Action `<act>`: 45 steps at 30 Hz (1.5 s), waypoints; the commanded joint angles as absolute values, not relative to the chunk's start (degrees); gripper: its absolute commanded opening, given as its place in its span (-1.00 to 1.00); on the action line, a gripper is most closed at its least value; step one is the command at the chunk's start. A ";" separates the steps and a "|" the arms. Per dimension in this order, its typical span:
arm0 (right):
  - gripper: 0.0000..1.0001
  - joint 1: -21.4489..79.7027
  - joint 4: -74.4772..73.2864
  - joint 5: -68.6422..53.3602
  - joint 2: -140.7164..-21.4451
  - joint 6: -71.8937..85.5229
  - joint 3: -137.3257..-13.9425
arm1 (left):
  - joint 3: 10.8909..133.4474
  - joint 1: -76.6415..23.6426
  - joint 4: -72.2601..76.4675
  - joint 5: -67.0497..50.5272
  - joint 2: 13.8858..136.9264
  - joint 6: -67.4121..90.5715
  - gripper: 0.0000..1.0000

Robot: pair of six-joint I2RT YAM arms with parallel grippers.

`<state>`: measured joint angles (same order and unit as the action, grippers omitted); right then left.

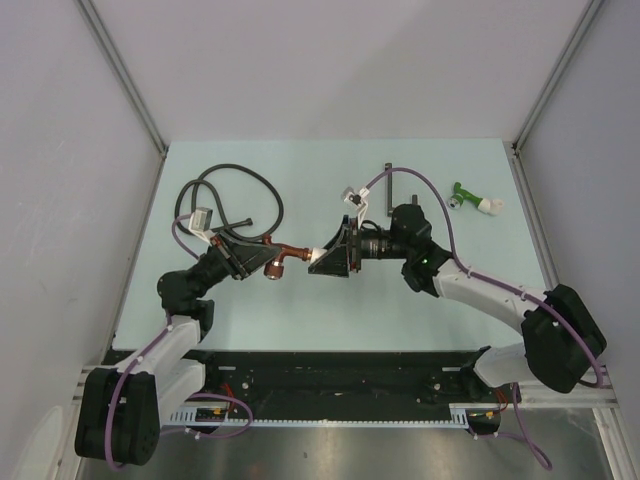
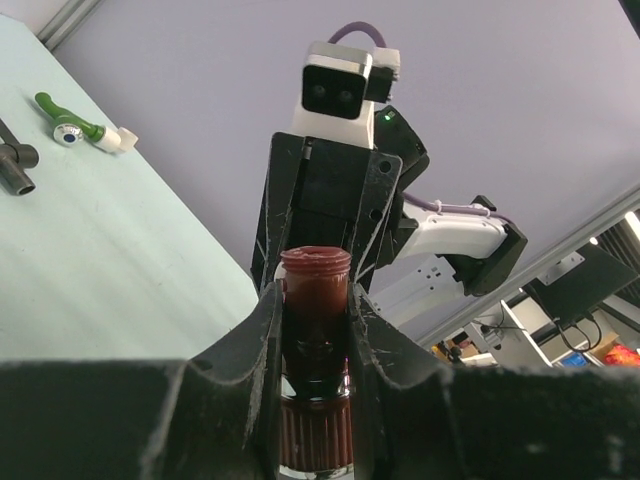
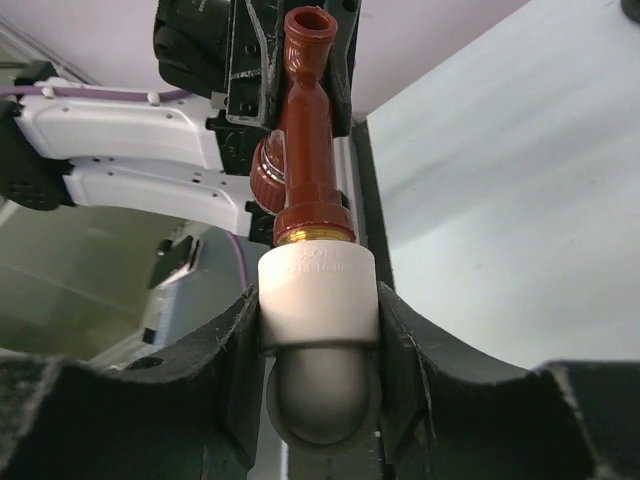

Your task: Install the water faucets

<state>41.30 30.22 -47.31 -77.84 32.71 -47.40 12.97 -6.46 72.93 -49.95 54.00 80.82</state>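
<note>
The reddish-brown faucet (image 1: 291,255) hangs level above the table between my two grippers. My left gripper (image 1: 266,262) is shut on its spout end; in the left wrist view the faucet (image 2: 315,272) sits clamped between the fingers (image 2: 262,330). My right gripper (image 1: 322,262) is shut on the white elbow fitting (image 1: 316,254) at its other end. In the right wrist view the elbow (image 3: 318,290) is joined to the faucet (image 3: 305,140). The green faucet (image 1: 468,196) with its white elbow (image 1: 491,206) lies on the table at the far right, also seen in the left wrist view (image 2: 78,126).
A coiled black hose (image 1: 232,196) lies at the back left, behind my left arm. A black T-shaped bar (image 1: 388,188) lies behind my right gripper. Grey walls close in the table on three sides.
</note>
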 commanded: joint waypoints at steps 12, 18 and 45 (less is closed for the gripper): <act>0.55 42.79 12.49 -28.84 -62.06 11.54 -50.89 | 14.06 -6.15 99.05 -50.01 53.61 81.04 -1.00; 0.72 52.10 4.14 -11.10 -57.48 -12.45 -50.80 | 13.97 -6.15 99.05 -49.83 54.23 81.39 -0.99; 0.31 79.28 30.24 39.73 -76.38 -55.11 -45.09 | 14.15 -6.15 99.05 -50.19 54.23 82.27 -1.00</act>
<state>78.61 24.32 37.93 -76.64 -53.74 -44.97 12.95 -6.46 73.60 -50.87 54.76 81.06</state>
